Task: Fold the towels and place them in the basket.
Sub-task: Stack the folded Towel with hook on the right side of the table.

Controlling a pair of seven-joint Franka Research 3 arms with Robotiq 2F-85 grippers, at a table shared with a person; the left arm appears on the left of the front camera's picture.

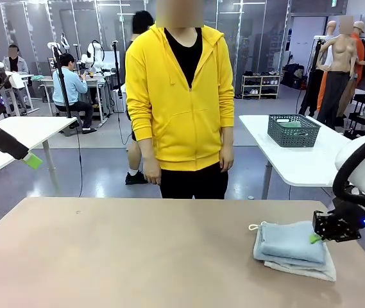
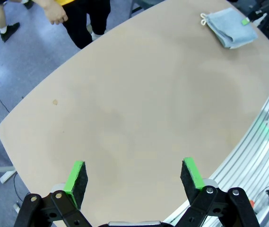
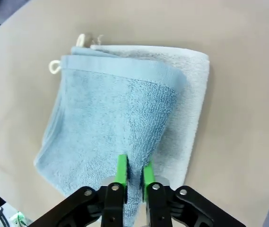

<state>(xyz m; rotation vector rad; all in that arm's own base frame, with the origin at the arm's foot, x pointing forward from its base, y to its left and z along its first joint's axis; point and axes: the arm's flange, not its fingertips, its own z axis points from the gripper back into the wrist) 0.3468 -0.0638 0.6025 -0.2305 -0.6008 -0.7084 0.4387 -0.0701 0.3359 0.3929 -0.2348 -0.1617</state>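
Workshop floor and other benches fill the background of the front view, where a person (image 1: 179,106) in a yellow hooded jacket stands at the far edge of a tan table (image 1: 137,256), arms hanging down. On a white table in the right background sits a dark mesh basket (image 1: 294,130).

Low at the right of the front view, two folded towels lie stacked on the tan table: a blue towel (image 1: 291,242) on top of a white towel (image 1: 310,268), whose edges stick out beneath it along the near and right sides. A cream loop (image 1: 253,226) pokes out at the stack's left corner. The right gripper (image 1: 315,238) comes in from the right edge and meets the blue towel at its right end. In the right wrist view its green pads (image 3: 121,169) stand close together with a ridge of blue terry between them, near the bottom centre; whether they clamp it or have just let go I cannot tell.

The left gripper (image 1: 33,160) hangs at the left edge of the front view, well above the table. In the left wrist view its pads (image 2: 76,175) stand wide apart with nothing between them, over bare tabletop, with the towel stack far off in the upper right corner.
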